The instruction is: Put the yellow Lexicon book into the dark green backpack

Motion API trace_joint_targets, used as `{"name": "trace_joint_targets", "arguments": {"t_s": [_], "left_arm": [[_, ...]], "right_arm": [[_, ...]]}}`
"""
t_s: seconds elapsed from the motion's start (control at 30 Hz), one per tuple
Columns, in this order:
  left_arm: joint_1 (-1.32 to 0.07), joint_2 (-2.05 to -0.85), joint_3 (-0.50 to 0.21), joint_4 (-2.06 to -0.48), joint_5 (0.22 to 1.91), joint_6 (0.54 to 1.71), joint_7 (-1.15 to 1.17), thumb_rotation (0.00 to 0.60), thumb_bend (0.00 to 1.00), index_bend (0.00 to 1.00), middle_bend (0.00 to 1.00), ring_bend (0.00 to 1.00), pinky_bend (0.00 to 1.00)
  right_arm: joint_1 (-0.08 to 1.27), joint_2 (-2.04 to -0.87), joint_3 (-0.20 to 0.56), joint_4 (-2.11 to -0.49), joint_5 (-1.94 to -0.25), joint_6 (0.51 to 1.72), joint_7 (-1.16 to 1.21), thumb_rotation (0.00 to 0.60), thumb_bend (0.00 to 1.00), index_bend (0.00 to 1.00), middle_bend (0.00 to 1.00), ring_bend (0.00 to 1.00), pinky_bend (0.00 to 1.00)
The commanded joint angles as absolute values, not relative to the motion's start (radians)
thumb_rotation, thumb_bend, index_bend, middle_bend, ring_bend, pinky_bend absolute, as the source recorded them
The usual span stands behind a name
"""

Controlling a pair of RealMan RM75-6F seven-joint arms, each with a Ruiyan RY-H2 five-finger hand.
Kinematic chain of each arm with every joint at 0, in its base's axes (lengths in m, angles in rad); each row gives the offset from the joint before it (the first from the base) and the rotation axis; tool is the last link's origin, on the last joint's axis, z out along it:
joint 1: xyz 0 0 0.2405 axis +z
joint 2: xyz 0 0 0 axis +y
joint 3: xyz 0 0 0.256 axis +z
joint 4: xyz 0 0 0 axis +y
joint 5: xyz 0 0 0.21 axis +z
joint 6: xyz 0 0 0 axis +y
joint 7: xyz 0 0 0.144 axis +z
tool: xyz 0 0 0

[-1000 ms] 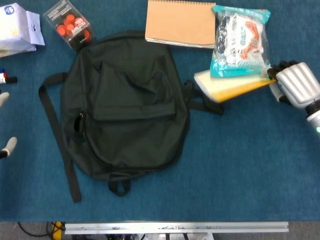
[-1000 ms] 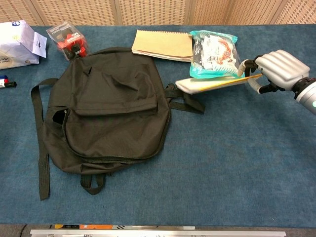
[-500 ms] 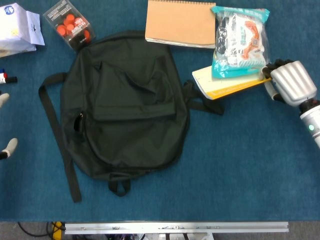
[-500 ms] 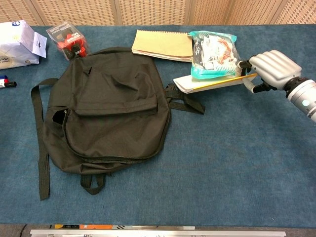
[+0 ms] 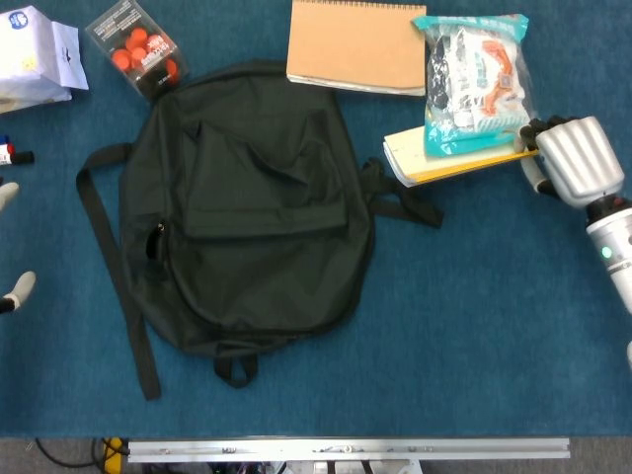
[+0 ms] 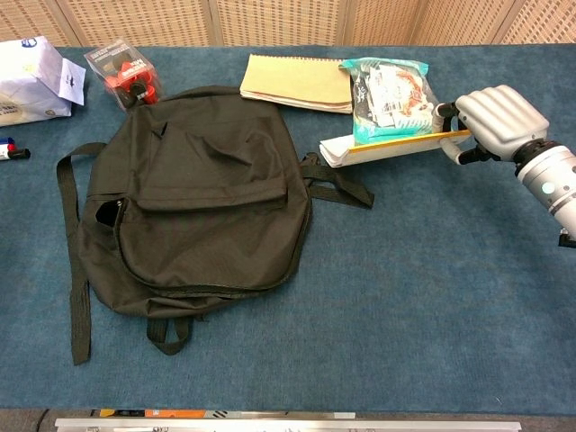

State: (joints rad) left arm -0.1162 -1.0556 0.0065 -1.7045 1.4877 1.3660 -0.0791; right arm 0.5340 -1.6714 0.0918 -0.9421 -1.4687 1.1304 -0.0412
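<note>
The right hand gripped the yellow Lexicon book by its right edge, at the upper right of the head view, fingers curled over that edge. The book's far end rested near the backpack strap, and a teal snack bag lay on top of the book, covering most of its cover.

Over the last 1 s the book changed attitude more than place. It had been tipped with its broad yellow face turned toward the camera; by this moment it had flattened and drawn slightly up, so the chest view showed mainly its pale page edge under a thin yellow line. The snack bag stayed nearly in place. The hand also moved a little toward the top of the frame.

My reading: the grasp was secured but the book was not yet freed, since the bag still weighed on it. Pulling the book clear risked dragging the bag along.

The dark green backpack lay flat at center left, its flap down; a small gap showed at its left side. The left hand sat at the left edge, only pale fingertips visible, so I could not tell how it was set. A tan notebook lay at the top center.
</note>
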Motion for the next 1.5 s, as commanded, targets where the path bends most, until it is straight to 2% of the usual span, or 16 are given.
{"name": "trace_joint_targets", "arguments": {"t_s": [0.03, 0.33, 0.53, 0.77, 1.1, 1.5], "left_arm": [[-0.123, -1.044, 0.008, -1.708, 1.489, 1.355, -0.072, 0.538, 0.25, 0.09, 0.07, 0.07, 0.05], [-0.145, -1.024, 0.003, -1.721, 1.495, 1.334, -0.055, 0.526, 0.25, 0.09, 0.07, 0.07, 0.05], [-0.157, -1.017, 0.003, -1.729, 1.501, 1.322, -0.053, 0.521, 0.25, 0.09, 0.06, 0.07, 0.05], [-0.174, -1.006, -0.001, -1.737, 1.506, 1.31, -0.041, 0.514, 0.25, 0.09, 0.06, 0.07, 0.05], [-0.246, -0.977, -0.007, -1.734, 1.532, 1.223, -0.005, 0.513, 0.25, 0.09, 0.06, 0.07, 0.05], [-0.359, -0.971, 0.002, -1.718, 1.621, 1.109, -0.022, 0.518, 0.25, 0.1, 0.06, 0.07, 0.05]], "right_arm": [[0.522, -1.661, 0.09, -0.968, -1.469, 1.147, -0.045, 0.6, 0.43, 0.73, 0.71, 0.59, 0.65], [0.473, -1.615, 0.048, -1.054, -1.501, 1.204, -0.063, 0.6, 0.4, 0.75, 0.73, 0.6, 0.65], [0.446, -1.617, 0.026, -1.054, -1.522, 1.238, -0.061, 0.6, 0.35, 0.78, 0.75, 0.61, 0.65], [0.429, -1.629, 0.022, -1.031, -1.545, 1.28, -0.047, 0.6, 0.35, 0.81, 0.78, 0.65, 0.66], [0.406, -1.608, 0.022, -1.046, -1.599, 1.384, -0.045, 0.6, 0.35, 0.83, 0.82, 0.69, 0.69], [0.382, -1.487, 0.027, -1.202, -1.688, 1.518, -0.114, 0.6, 0.35, 0.85, 0.83, 0.7, 0.71]]}}
